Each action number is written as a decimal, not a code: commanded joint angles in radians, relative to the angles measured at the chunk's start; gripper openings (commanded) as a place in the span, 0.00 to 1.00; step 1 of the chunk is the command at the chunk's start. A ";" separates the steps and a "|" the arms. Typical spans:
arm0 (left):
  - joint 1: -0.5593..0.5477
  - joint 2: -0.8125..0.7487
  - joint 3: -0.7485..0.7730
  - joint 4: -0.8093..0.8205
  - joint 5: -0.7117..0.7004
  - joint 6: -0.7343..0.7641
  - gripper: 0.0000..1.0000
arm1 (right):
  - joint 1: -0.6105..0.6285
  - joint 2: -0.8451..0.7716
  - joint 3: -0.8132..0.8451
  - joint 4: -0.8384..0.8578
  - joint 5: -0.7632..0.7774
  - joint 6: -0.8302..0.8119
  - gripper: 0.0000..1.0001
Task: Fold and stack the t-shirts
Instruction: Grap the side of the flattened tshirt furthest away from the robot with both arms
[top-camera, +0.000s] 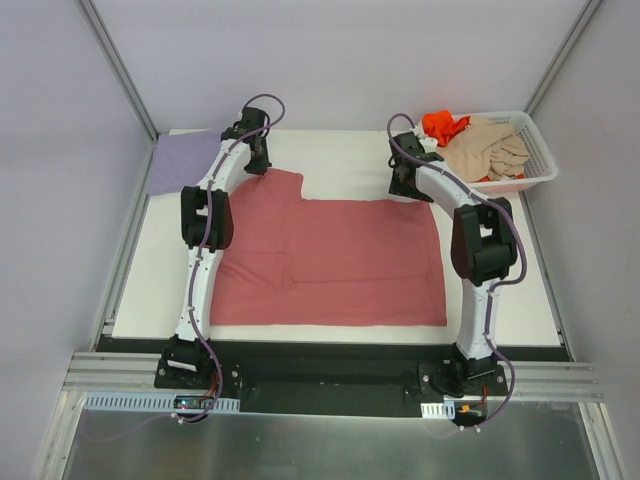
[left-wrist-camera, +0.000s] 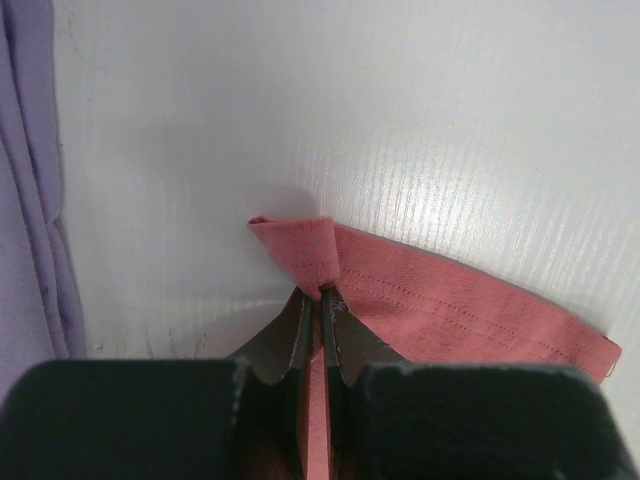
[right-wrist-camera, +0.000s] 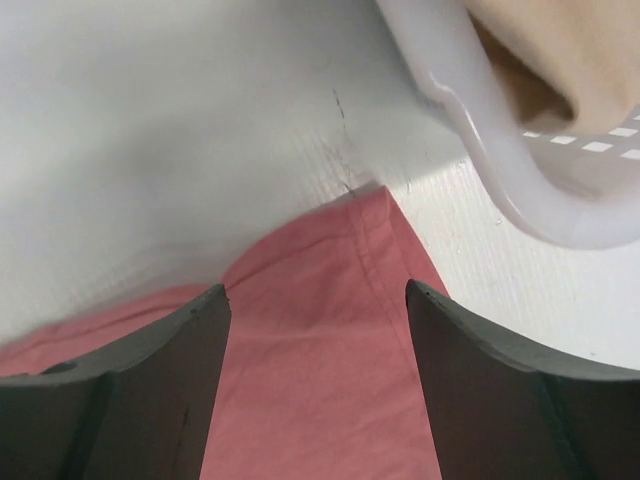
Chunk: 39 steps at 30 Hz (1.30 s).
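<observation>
The rose-red t-shirt (top-camera: 330, 260) lies spread flat across the middle of the white table. My left gripper (top-camera: 256, 160) is at its far left corner, shut on a pinched fold of the red cloth (left-wrist-camera: 310, 255). My right gripper (top-camera: 403, 180) is open over the shirt's far right corner (right-wrist-camera: 330, 320), its jaws wide apart on either side of the hem. The lavender t-shirt (top-camera: 183, 160) lies folded at the far left and shows at the left edge of the left wrist view (left-wrist-camera: 30, 200). Beige (top-camera: 490, 150) and orange (top-camera: 443, 125) t-shirts lie crumpled in the basket.
A white mesh basket (top-camera: 535, 172) stands at the far right corner, close to my right gripper; its rim shows in the right wrist view (right-wrist-camera: 480, 130). Grey walls enclose the table on three sides. The black mounting rail (top-camera: 330, 375) runs along the near edge.
</observation>
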 joint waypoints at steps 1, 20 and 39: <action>0.007 0.013 0.007 -0.067 0.028 0.011 0.00 | -0.009 0.062 0.077 -0.028 0.068 0.060 0.73; 0.009 0.000 -0.017 -0.048 0.049 0.019 0.00 | -0.052 0.201 0.177 -0.097 0.027 0.122 0.67; 0.012 -0.019 -0.051 -0.028 0.055 0.018 0.00 | -0.015 0.170 0.097 -0.146 0.017 0.162 0.60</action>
